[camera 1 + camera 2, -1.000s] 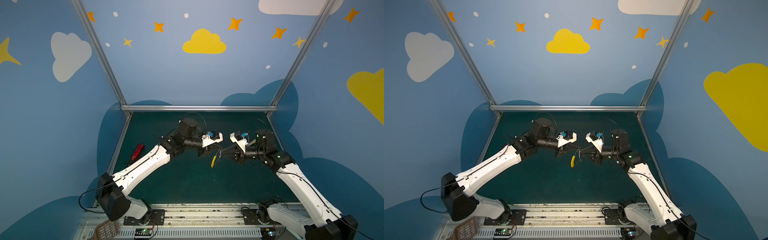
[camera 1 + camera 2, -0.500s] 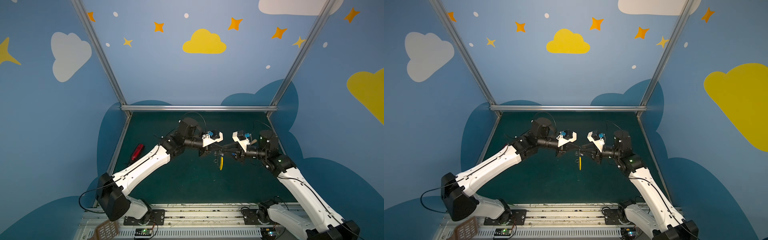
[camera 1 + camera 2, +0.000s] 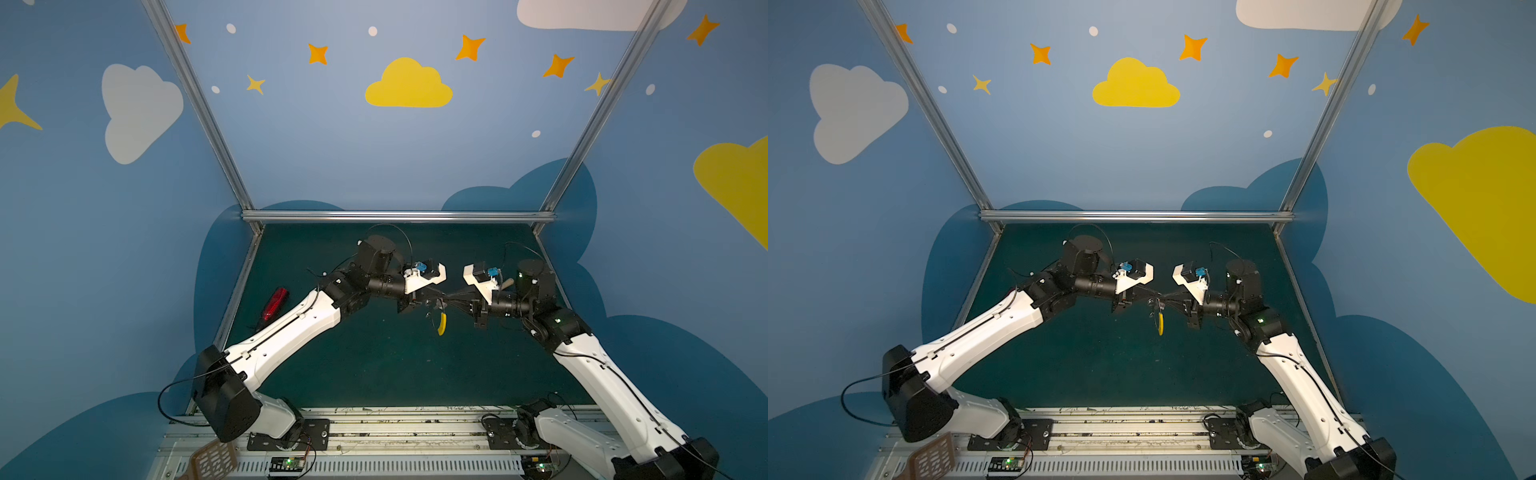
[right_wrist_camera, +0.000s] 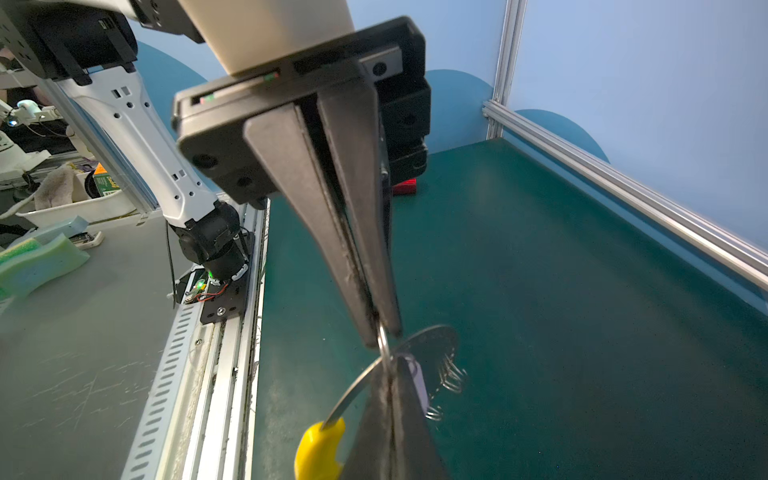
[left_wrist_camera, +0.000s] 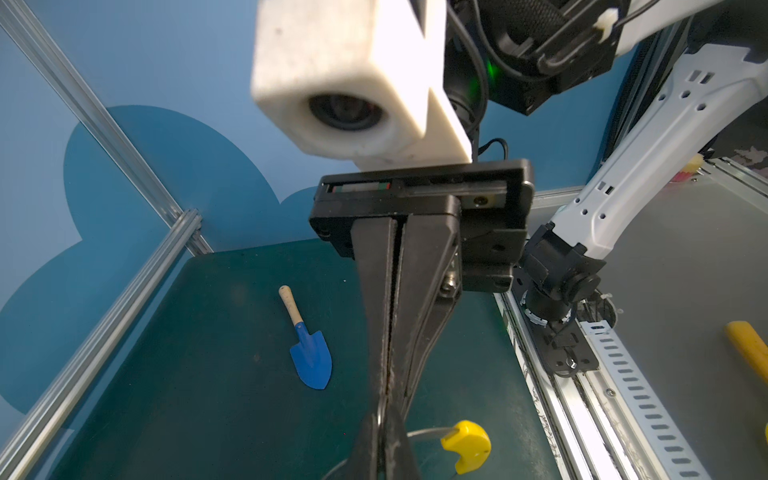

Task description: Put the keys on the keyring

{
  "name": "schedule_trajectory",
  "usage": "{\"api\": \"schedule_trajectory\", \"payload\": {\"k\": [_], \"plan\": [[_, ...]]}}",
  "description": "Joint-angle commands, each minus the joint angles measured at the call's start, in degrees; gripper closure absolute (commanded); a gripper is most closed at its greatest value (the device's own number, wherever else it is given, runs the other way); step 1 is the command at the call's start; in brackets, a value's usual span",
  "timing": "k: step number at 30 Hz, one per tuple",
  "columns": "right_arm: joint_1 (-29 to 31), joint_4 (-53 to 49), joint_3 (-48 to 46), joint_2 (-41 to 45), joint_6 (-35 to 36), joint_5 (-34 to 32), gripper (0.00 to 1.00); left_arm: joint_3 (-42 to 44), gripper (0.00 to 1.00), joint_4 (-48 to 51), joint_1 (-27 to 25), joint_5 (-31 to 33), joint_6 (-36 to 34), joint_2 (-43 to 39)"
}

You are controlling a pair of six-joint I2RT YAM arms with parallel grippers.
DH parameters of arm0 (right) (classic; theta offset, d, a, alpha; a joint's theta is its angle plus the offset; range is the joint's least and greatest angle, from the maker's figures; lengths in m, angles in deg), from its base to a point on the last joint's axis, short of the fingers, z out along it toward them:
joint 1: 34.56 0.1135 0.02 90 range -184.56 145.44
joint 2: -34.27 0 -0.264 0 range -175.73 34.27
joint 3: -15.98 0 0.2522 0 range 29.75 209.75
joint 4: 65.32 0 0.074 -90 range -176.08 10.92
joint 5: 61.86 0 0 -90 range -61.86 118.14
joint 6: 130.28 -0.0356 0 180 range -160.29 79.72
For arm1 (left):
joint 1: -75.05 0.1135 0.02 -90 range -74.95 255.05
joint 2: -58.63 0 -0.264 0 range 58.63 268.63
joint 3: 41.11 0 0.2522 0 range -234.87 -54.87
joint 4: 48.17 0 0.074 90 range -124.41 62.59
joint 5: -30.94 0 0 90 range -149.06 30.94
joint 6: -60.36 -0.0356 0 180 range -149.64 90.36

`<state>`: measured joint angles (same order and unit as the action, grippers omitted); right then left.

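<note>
Both grippers meet tip to tip above the green mat in both top views. The keyring hangs straight down beneath them, its yellow arc [image 3: 442,325] [image 3: 1160,325] lowest. In the right wrist view my right gripper [image 4: 392,363] is shut on the top of the grey hoop [image 4: 432,338]. My left gripper [image 4: 382,336] has its jaws a sliver apart on either side of a small silver loop there; whether they still pinch it is unclear. The white tag of the keys [image 4: 419,388] lies against my right finger, and the metal key is hidden. Tiny silver loops [image 4: 451,376] dangle from the hoop.
A blue toy shovel [image 5: 309,357] lies on the mat behind the right arm. A red object [image 3: 275,303] sits near the mat's left edge. Aluminium rails [image 3: 395,216] border the mat. A brown perforated spatula [image 3: 212,459] lies at the front left.
The right gripper has shifted slightly to the right, still at the left gripper's tips. The keyring has swung from slanting to hanging straight down.
</note>
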<state>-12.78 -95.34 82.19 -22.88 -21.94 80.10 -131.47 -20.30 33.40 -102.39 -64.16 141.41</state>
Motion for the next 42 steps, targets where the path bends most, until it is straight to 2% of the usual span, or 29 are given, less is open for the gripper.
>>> {"api": "schedule_trajectory", "payload": {"k": [1, 4, 10, 16, 31, 42], "plan": [[0.01, -9.71, 4.74, -0.95, 4.71, -0.82, 1.0, -3.28, 0.67, 4.66, 0.16, 2.74, -2.45, 0.95], [-0.03, -19.0, 9.32, -3.24, 8.36, -2.77, 1.0, -5.85, 0.6, 9.72, -0.16, 5.65, -6.54, 1.84], [0.32, -28.69, 14.94, -6.98, 11.04, -5.34, 1.0, -10.4, 0.65, 16.97, -2.24, 10.81, -12.8, 4.38], [1.18, -33.61, 18.39, -9.4, 12.11, -8.7, 1.0, -12.6, 0.67, 19.12, -3.77, 12.89, -14.48, 6.11], [2.55, -38.16, 22.79, -12.81, 12.94, -11.6, 1.0, -16.1, 0.7, 21.31, -5.37, 15.04, -15.28, 9.33], [3.6, -37.12, 23.24, -12.67, 11.74, -13.01, 1.0, -16.49, 0.79, 22.69, -5.64, 14.6, -15.69, 10.03]]}}
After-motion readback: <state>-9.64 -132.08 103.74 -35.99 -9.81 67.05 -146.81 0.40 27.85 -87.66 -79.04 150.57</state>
